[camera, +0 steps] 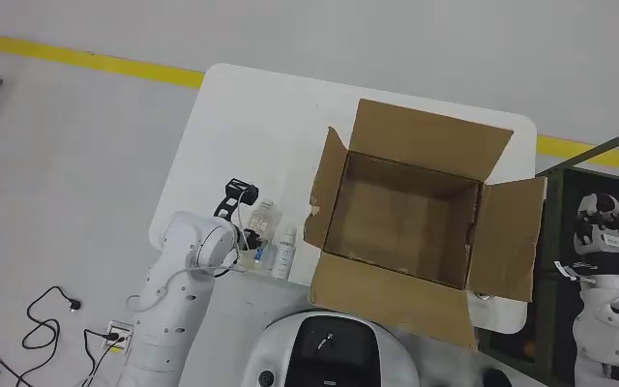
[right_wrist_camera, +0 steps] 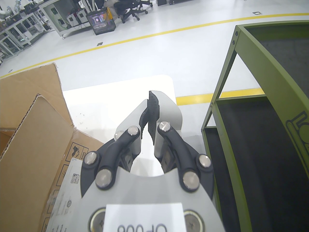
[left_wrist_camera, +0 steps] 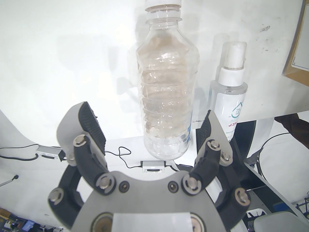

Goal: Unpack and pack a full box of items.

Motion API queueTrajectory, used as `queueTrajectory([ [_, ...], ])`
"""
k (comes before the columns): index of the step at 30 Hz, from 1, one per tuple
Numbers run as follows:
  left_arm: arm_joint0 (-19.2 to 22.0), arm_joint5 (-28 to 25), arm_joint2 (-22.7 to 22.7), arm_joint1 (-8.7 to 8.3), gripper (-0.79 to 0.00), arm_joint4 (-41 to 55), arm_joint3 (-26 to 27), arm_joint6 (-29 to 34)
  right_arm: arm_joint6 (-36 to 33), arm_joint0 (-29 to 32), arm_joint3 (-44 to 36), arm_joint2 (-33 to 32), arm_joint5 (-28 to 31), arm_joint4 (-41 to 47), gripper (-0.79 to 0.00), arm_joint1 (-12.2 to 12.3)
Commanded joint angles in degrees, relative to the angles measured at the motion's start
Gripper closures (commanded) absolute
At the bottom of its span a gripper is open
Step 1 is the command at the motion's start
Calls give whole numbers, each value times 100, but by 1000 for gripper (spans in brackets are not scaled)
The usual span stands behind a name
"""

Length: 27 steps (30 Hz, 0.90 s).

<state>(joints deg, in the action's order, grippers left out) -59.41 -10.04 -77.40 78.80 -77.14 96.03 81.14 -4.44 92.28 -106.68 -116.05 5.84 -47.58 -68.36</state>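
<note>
A clear plastic water bottle with a white cap sits near the table's front edge, its base toward my left gripper. That gripper is open, one finger on each side of the bottle's base and touching neither side. A small spray bottle is right beside the water bottle. From above, the water bottle, the spray bottle and the left gripper are just left of the open, empty cardboard box. My right gripper is shut on nothing, above the table's corner beside the box.
The white table is bare behind the two bottles and the box. A green cart stands close on the right, beyond the table's corner. Cables and a power adapter lie on the floor below the front edge.
</note>
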Motion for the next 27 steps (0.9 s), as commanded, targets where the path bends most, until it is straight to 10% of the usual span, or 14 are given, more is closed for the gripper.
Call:
queueTrajectory([
  [1, 10, -6, 27, -6, -785, 5, -39, -26, 0, 0, 0, 0, 0, 0, 0, 0],
  [27, 68, 181, 265, -75, -785, 116, -343, -185, 0, 0, 0, 0, 0, 0, 0, 0],
])
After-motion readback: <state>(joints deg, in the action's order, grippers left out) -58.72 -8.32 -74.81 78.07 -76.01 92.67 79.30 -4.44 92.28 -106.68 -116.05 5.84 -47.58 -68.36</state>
